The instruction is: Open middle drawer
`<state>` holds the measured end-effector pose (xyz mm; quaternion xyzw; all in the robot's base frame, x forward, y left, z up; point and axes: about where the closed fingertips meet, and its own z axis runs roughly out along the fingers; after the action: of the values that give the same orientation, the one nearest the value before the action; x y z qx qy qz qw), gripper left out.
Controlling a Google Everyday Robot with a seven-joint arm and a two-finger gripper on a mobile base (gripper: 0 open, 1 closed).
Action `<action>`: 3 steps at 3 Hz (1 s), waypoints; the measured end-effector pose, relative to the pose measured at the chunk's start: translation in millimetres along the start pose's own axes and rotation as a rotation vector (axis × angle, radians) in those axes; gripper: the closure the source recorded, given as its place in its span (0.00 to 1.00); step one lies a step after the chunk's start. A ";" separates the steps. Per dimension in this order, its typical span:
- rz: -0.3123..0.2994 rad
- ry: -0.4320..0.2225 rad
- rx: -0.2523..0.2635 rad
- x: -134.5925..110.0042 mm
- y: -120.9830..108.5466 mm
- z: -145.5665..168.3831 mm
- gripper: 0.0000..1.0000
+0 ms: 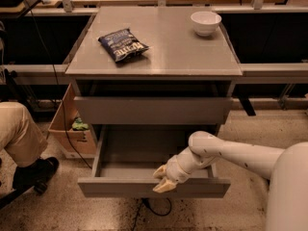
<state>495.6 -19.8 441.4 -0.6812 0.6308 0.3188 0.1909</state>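
The middle drawer (154,187) is pulled out of the grey cabinet, and its shallow grey tray (139,153) shows with nothing in it. My gripper (162,179) is at the top edge of the drawer's front panel, a little right of its middle. It reaches in from the right on a white arm (231,153). Its cream fingers (164,186) are spread, one inside the lip and one over the front face. The drawer above (154,110) is closed. Any drawer below the open one is hidden.
On the cabinet top (183,47) lie a dark chip bag (123,44) and a white bowl (205,22). A cardboard box (72,129) stands left of the cabinet. A person's leg and shoe (24,148) are at far left. A cable (156,209) lies on the floor.
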 end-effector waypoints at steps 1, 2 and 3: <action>-0.011 0.026 -0.009 -2.1 1.0 -5.4 0.68; -0.036 0.068 -0.011 -6.9 -2.9 -17.4 0.37; -0.049 0.098 -0.003 -9.2 -8.7 -28.7 0.14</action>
<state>509.7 -30.9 467.2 -0.7115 0.6220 0.2814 0.1666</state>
